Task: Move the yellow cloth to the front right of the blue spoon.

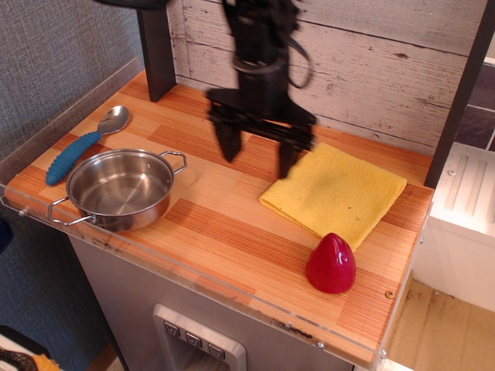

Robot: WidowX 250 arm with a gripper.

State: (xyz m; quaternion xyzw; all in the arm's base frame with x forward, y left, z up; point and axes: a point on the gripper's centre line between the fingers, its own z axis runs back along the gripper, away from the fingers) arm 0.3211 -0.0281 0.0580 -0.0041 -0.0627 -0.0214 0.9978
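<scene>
The yellow cloth (336,192) lies flat on the right part of the wooden counter. The blue spoon (80,144) lies at the far left, its silver bowl pointing to the back, behind the steel pot (120,188). My gripper (259,158) hangs above the counter middle, at the cloth's left edge. Its two black fingers are spread wide and empty; the right finger (289,157) is over the cloth's left corner, the left finger over bare wood.
A red pepper-shaped object (331,263) stands at the front right, just in front of the cloth. A dark post (155,46) stands at the back left. The white plank wall (363,62) runs behind. The counter (224,232) has a clear plastic front lip.
</scene>
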